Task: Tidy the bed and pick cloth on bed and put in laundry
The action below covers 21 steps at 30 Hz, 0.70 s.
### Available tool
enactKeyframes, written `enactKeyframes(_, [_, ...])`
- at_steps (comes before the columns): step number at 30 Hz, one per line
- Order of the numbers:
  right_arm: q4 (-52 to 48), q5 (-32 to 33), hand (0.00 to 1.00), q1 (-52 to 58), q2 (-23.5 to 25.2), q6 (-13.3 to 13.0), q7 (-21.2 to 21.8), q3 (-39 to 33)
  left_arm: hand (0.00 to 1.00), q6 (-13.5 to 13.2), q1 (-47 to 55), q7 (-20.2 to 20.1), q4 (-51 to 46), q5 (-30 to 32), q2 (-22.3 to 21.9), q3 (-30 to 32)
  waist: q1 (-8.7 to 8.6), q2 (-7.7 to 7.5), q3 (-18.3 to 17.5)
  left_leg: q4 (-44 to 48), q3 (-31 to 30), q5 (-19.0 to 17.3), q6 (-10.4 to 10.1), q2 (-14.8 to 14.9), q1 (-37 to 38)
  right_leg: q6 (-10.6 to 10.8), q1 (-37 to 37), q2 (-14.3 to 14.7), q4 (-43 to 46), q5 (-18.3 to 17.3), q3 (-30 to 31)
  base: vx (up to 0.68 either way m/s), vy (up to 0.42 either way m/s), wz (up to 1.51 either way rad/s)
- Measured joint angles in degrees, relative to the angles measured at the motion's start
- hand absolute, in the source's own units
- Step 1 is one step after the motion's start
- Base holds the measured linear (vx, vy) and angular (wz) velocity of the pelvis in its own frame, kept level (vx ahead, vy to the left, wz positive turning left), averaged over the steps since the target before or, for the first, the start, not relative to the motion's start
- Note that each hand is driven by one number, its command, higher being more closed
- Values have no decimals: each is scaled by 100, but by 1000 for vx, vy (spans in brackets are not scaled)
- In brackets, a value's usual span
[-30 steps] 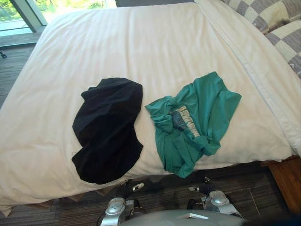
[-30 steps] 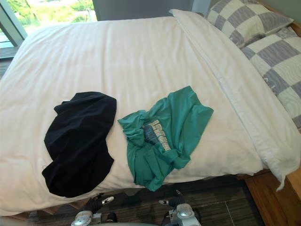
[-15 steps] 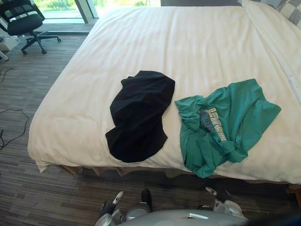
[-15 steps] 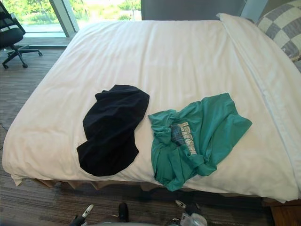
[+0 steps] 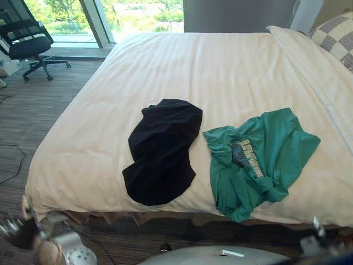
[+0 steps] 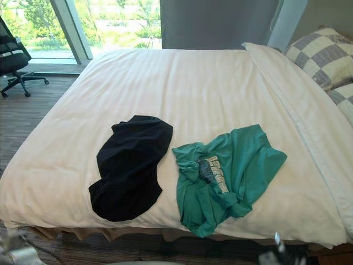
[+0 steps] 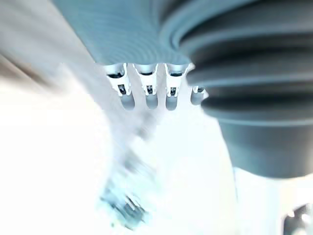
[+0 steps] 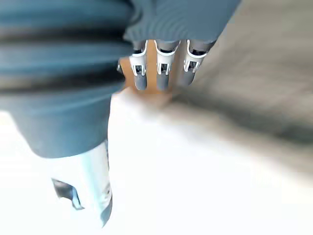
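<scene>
Well, black cloth (image 5: 161, 152) beside green shirt (image 5: 259, 157) — both on bed (image 5: 220, 66).

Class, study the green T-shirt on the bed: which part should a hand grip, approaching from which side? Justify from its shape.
Grip the green T-shirt by the crumpled folds at its near end, approaching from the near edge of the bed. There cloth bunches into ridges fingers can close round; its far half lies flat.
</scene>
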Motion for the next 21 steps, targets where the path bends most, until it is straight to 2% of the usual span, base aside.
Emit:
enactKeyframes(4, [-923,-494,0,-212,-153,-7,-1,182,0,-211,188,39,-1223,227,29,-337,37,-68,-45,0,-59,-37,46,-60,-6,-19,30,-48,0,28,77,77,47,13])
enactKeyframes(7, [-1173,-702,0,-281,-191,-17,2,199,0,-303,407,30,-1696,273,133,-662,49,-62,-44,0,-86,-50,44,-61,-13,-18,30,-39,1,28,166,48,-11,5])
enactKeyframes(9, [-1306,-919,0,-279,-194,-46,11,316,0,-371,447,-66,-1880,401,346,-998,15,-30,-39,1,-101,-50,44,-53,-13,-18,25,-22,1,29,264,16,-11,1])
enactKeyframes(12, [-1407,-1365,0,-406,-222,-124,64,586,0,-364,397,-399,-1890,998,718,-1596,-54,41,-28,6,-3,-42,45,-40,-14,-18,-107,6,-3,30,537,22,-14,-23])
enactKeyframes(14, [-1379,-1735,0,-429,-413,-128,114,885,0,-266,222,-513,-1754,1615,791,-2023,-84,90,22,10,45,-19,50,-38,-27,-19,-206,20,-18,42,705,11,-21,-34])
enactKeyframes(15, [-1362,-2054,0,-460,-509,-128,217,1060,0,-129,157,-651,-1516,2133,792,-2288,-144,127,46,27,127,-6,55,-48,-31,-8,-276,34,-23,58,844,-2,-12,-30])
enactKeyframes(17, [-1316,-2275,0,-564,-564,-129,304,1189,0,-5,146,-737,-1272,2549,790,-2486,-209,162,100,37,195,1,53,-43,-12,11,-283,48,-77,71,907,-4,-13,-25])
enactKeyframes(19, [-1263,-2483,0,-608,-612,-128,367,1346,0,158,25,-782,-898,2917,779,-2833,-347,174,187,37,240,27,51,-36,-11,13,-311,66,-107,74,1016,-28,-29,-22])
enactKeyframes(21, [-1228,-2612,0,-614,-632,-122,439,1569,0,318,-79,-890,-642,3219,769,-3040,-368,187,260,33,367,36,43,-14,-7,34,-400,91,-118,86,1173,-36,-15,-32])
